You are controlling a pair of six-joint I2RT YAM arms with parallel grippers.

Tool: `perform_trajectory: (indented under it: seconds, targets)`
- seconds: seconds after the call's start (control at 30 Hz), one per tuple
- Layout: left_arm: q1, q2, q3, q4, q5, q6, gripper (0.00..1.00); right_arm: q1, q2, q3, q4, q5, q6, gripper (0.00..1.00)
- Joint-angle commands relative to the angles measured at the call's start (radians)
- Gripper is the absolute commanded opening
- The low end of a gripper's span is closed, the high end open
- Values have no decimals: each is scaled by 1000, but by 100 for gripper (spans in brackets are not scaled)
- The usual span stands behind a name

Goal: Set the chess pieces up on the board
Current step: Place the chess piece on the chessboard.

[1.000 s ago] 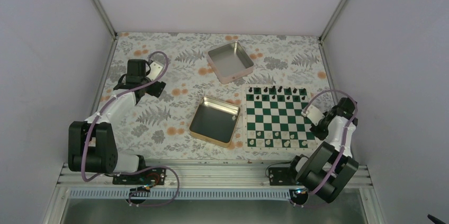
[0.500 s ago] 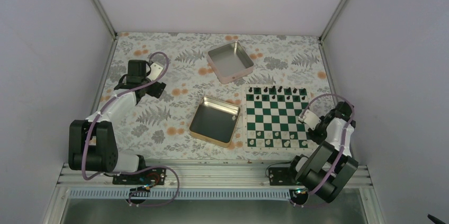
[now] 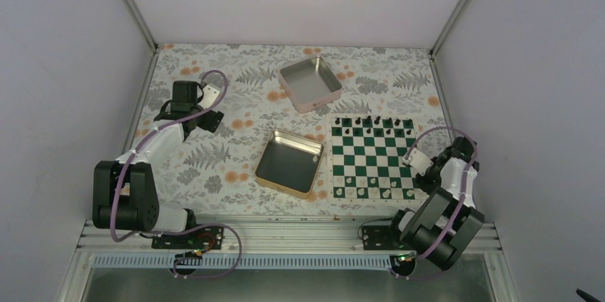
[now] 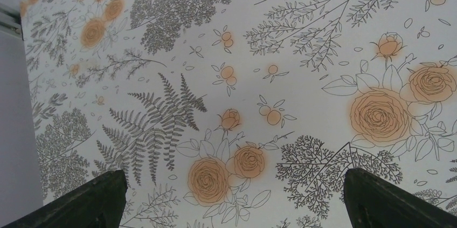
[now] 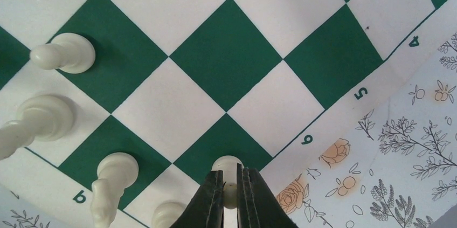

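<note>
Top view steep from above, wrist views close, facing downward, right shares the board (image 5: 232,55) (near-right corner)

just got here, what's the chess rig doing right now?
The right tool is shut on a white chessman over the board near its right edge, beside other white pieces along the near rows. Black chessmen line the far row. The left tool hangs open over the floral tablecloth, holding nothing.

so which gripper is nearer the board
Right. The right gripper is over the board at its right edge, shut on a white chess piece there. The left gripper hangs open over the floral tablecloth, far off to the board's left.
</note>
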Motion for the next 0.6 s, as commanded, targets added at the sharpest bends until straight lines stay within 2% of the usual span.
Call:
perform_trajectory:
  seconds: [0.0, 0.57]
  targets:
    - [-4, 9, 2, 17, 0, 9, 100, -14, 14, 12, 12, -2, -16, 6]
    - [-4, 14, 0, 9, 6, 12, 100, -14, 54, 13, 48, -11, -19, 9]
